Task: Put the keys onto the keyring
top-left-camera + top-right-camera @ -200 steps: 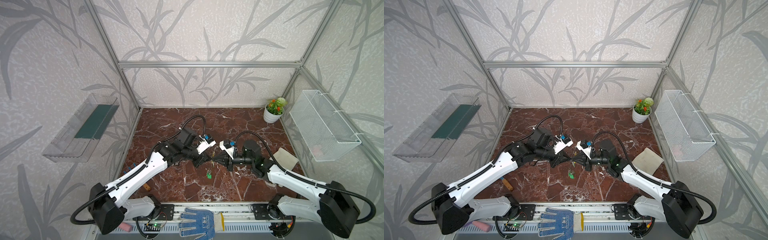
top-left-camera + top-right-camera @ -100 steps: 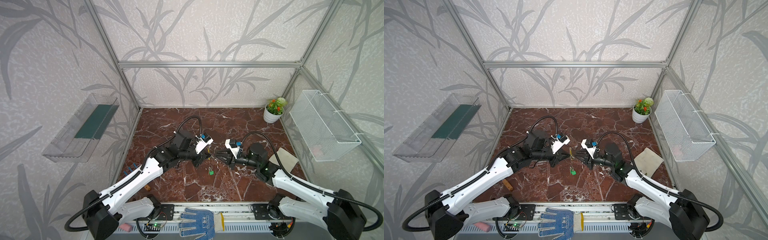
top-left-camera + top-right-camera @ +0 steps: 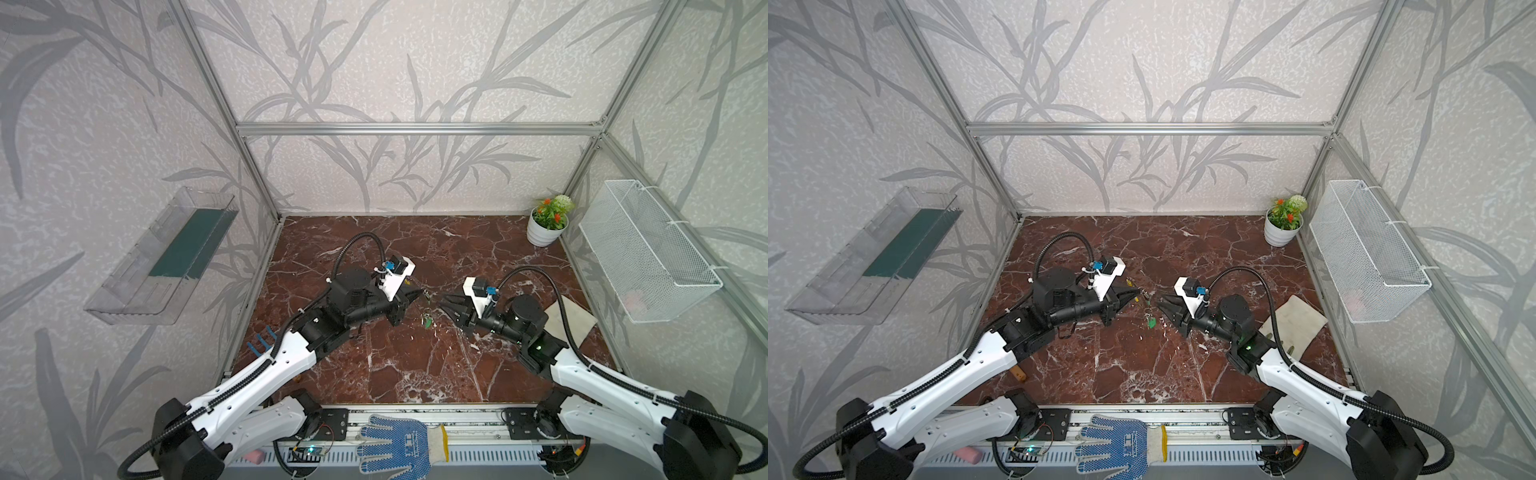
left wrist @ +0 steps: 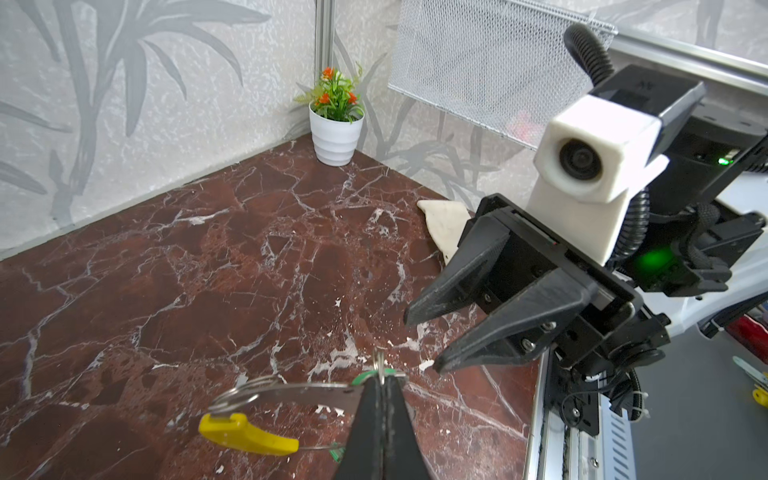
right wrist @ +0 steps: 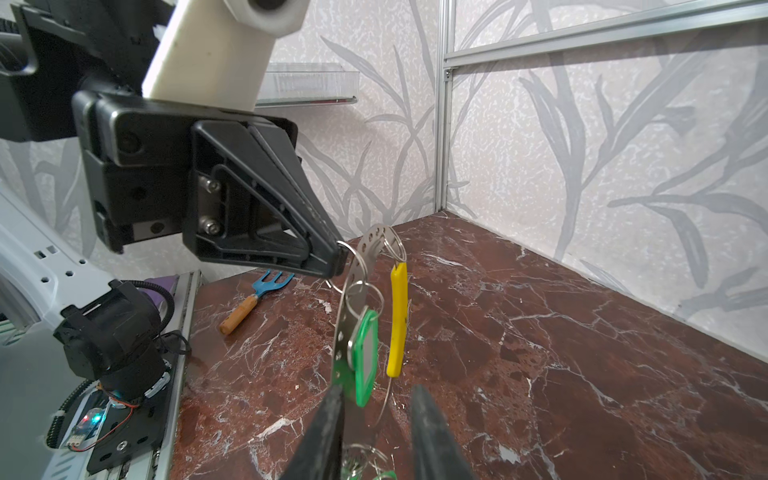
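While the left gripper (image 5: 337, 261) is clamping the keyring (image 5: 352, 299), keys (image 5: 365, 353) dangling, the right gripper (image 5: 377, 392) is gaping empty; I'd be squaring it up before pinching.

place: robot lab test cell | signs: aluminium frame (image 3: 415, 129), wallpapered panels (image 3: 415, 62), marble-look floor (image 3: 415, 365)
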You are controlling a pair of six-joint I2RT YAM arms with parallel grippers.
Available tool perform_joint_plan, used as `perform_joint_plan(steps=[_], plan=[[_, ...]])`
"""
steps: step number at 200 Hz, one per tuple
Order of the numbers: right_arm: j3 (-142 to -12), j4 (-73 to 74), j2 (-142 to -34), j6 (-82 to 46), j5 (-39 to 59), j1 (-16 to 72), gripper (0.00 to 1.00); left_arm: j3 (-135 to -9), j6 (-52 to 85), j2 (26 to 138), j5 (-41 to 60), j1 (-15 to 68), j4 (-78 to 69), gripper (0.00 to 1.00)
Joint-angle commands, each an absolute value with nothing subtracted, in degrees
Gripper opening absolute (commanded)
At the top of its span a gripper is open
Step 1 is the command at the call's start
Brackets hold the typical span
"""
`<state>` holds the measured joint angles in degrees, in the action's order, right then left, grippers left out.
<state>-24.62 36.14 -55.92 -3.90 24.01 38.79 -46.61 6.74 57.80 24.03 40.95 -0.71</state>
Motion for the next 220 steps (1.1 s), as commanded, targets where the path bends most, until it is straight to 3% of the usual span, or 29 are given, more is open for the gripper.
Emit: perform_joint_plan(steps=[1,104,220], plan=[[-26.42,35.69,-54.19,-3.05,21.24,40.08,0.31,-44.77,10.39,56.67,24.21,41.47,-11.68,0.00],[-27.29,31.03,-48.87,2.02,9.32,44.12,0.35,-39.73,13.20,51.70,25.19,42.17,-19.71,0.00],[-31.99,29.09,-53.97,5.17,10.30,50.18,0.35,-40.12,13.46,52.11,25.66,43.44,-20.35,0.00]])
